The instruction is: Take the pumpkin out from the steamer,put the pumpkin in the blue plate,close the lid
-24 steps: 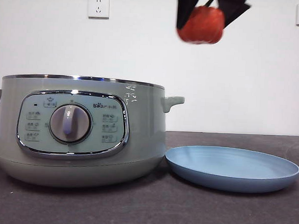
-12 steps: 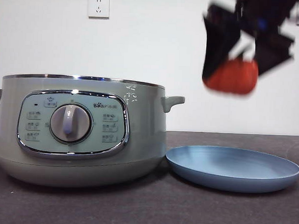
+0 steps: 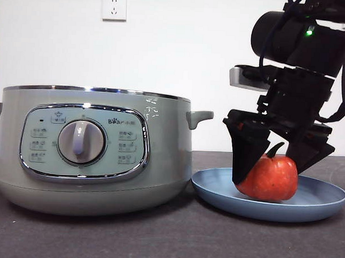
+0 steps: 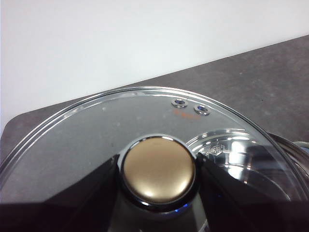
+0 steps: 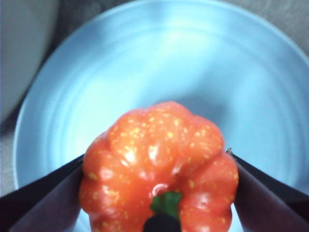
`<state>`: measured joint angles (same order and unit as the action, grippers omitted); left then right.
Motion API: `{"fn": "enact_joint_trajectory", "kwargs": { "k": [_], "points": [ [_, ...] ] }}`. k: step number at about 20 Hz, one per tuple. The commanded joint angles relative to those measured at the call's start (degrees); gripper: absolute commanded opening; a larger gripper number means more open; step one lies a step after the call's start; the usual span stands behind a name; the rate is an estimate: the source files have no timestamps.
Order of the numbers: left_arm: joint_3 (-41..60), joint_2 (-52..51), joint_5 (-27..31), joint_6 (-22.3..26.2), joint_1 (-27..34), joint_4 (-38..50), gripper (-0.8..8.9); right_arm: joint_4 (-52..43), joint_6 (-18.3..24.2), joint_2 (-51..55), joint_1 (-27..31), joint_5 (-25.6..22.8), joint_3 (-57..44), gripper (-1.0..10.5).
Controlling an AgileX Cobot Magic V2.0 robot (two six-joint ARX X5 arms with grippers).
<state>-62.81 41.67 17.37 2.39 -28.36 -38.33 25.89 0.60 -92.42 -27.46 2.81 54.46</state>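
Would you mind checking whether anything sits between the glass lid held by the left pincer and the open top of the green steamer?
Nothing visible does. The domed glass lid hangs in the left pincer above the sage-green steamer, whose chrome rim shows nothing over it. The orange pumpkin is already down on the light-blue plate, in the right pincer.

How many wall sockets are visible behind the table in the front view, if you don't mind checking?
1: a white wall socket high on the wall above the steamer. Another may be hidden behind the right gripper and its arm.

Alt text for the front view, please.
The right gripper holds the pumpkin in the blue plate, fingers closed on its sides. Beside the plate stands the open steamer.
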Motion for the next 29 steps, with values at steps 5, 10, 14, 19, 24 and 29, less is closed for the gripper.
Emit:
{"fn": "enact_joint_trajectory", "kwargs": {
  "k": [5, 10, 14, 19, 24, 29],
  "points": [
    [-1.3, -0.5, 0.1, 0.6, -0.1, 2.7, -0.09, 0.1, -0.8, -0.5, 0.7, -0.4, -0.2, 3.6],
    [-1.3, -0.5, -1.4, 0.5, -0.1, 2.7, -0.09, 0.9, -1.2, -0.6, 2.3, -1.0, -0.2, 5.7],
    [-1.3, -0.5, -1.5, 0.5, -0.1, 2.7, -0.09, 1.0, -1.9, -0.6, 2.3, -1.6, -0.2, 5.8],
    [-1.3, 0.6, -3.0, 0.4, -0.1, 2.8, -0.09, -0.6, -3.8, 5.3, 2.3, -1.5, -0.1, 5.7],
    [-1.3, 5.4, -7.9, -0.1, -0.1, 4.3, -0.09, -0.5, -5.3, 17.0, 2.3, -1.6, -0.1, 5.7],
    [-1.3, 11.3, -12.4, -0.9, -0.1, 8.2, -0.09, 0.1, -5.7, 27.9, 2.3, -1.7, -0.1, 5.7]
  ]
}}
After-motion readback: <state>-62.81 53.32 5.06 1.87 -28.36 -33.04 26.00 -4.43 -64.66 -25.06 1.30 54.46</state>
